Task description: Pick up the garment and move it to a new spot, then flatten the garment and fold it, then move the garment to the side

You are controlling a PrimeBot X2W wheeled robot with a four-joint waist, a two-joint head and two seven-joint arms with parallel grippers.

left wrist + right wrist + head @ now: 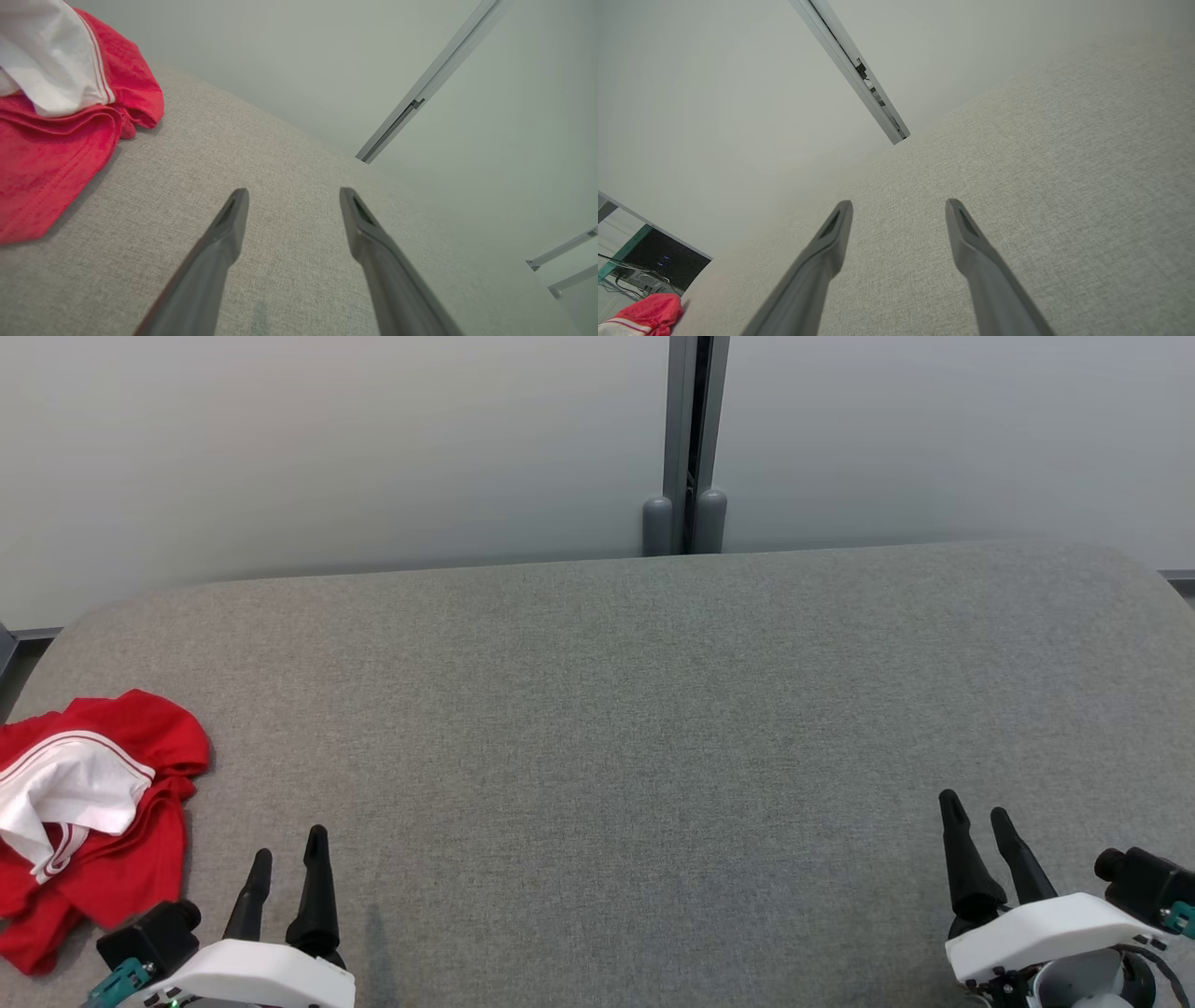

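Note:
A crumpled red garment (121,840) with a white striped part lies at the left edge of the grey fabric surface (616,737). In the left wrist view the garment (56,154) fills the upper left, and it appears small in the right wrist view's bottom left corner (651,312). My left gripper (288,854) hovers just right of the garment, open and holding nothing (293,193). My right gripper (976,814) stands open at the lower right, far from the garment, with nothing between its fingers (899,205).
A pale wall with a vertical grey metal post (691,439) stands behind the surface's far edge. The surface's rounded corners drop off at the left and right. Dark equipment and cables (640,270) show beyond the left end.

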